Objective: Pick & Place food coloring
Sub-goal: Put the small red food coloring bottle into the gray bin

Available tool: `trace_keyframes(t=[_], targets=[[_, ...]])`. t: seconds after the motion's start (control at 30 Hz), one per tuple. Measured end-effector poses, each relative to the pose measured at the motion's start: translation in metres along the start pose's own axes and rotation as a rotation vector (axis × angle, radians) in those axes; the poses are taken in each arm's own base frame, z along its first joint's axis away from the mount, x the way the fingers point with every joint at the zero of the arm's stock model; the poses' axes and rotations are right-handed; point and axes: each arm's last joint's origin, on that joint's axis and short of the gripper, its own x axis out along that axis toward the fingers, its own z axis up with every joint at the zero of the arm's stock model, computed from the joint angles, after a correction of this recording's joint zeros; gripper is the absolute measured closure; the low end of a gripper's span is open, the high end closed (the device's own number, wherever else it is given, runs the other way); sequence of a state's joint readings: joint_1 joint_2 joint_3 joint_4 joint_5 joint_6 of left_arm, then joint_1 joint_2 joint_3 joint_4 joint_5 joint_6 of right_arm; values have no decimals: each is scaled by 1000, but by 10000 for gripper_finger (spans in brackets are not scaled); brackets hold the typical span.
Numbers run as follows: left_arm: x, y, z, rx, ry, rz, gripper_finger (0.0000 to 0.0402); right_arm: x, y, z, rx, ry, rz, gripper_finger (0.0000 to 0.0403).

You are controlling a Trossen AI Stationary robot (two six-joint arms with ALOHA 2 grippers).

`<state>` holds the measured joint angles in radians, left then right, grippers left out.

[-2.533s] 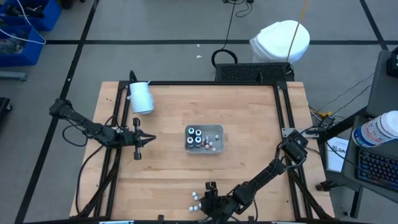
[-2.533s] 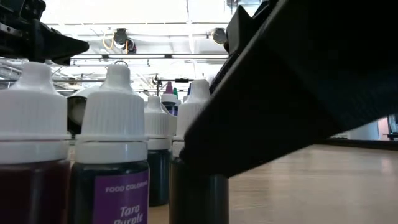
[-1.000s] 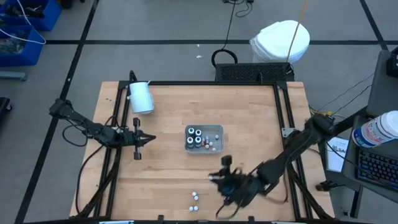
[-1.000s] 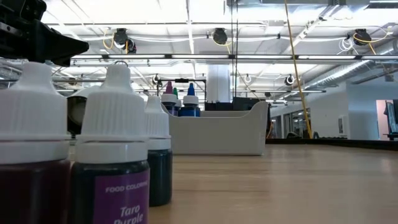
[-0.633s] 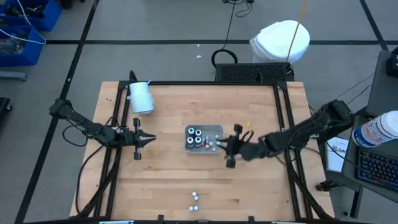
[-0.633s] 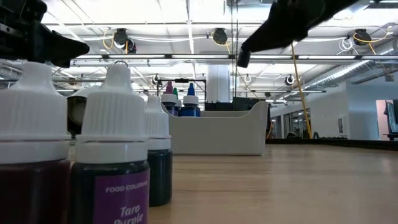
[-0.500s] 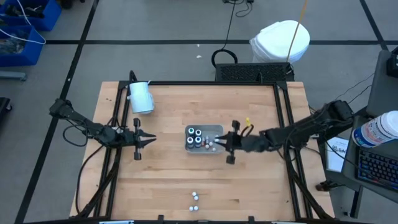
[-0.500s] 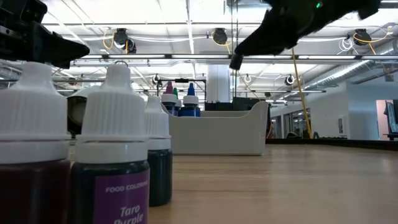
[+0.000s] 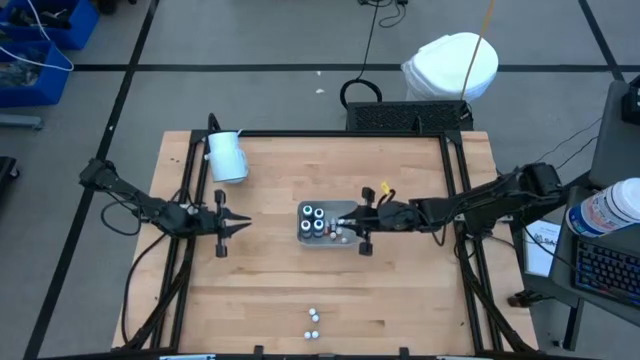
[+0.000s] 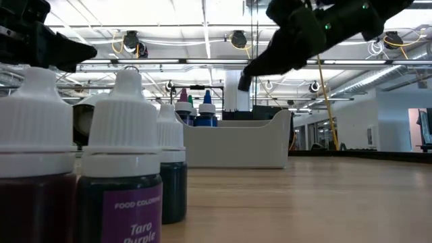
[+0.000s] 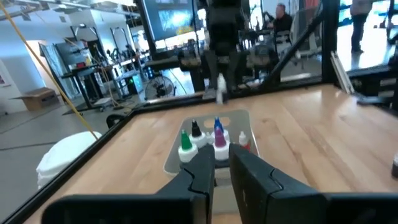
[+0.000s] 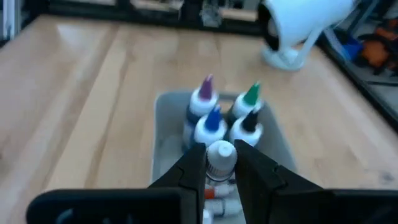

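grey floor point(image 9: 250, 40) with dark lines, blue bins point(image 9: 40, 40), bright ceiling lights point(image 10: 202, 17)

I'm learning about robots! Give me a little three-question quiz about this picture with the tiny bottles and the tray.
1. True or false: the right gripper holds a small white-capped bottle over the grey tray.
2. How many bottles still stand on the table's near edge in the high view? A) four B) five C) none
3. Fill in: the left gripper waits left of the tray, holding ____.

Key:
1. True. The right wrist view shows the bottle pinched between the fingers, above the tray.
2. A. Four white caps are left there.
3. Nothing. Its fingers sit nearly together with nothing between them.
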<state>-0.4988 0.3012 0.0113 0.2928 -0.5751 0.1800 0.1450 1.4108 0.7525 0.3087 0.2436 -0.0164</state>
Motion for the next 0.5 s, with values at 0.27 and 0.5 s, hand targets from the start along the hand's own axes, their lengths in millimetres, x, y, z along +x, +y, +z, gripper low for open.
trace_keyframes(t=[0.27,0.5], targets=[[0,0,2,63,-14,5,362,23,2,-22,-69,90,4,348],[0,0,2,19,-14,5,370,28,-13,-24,-15,92,-42,348]])
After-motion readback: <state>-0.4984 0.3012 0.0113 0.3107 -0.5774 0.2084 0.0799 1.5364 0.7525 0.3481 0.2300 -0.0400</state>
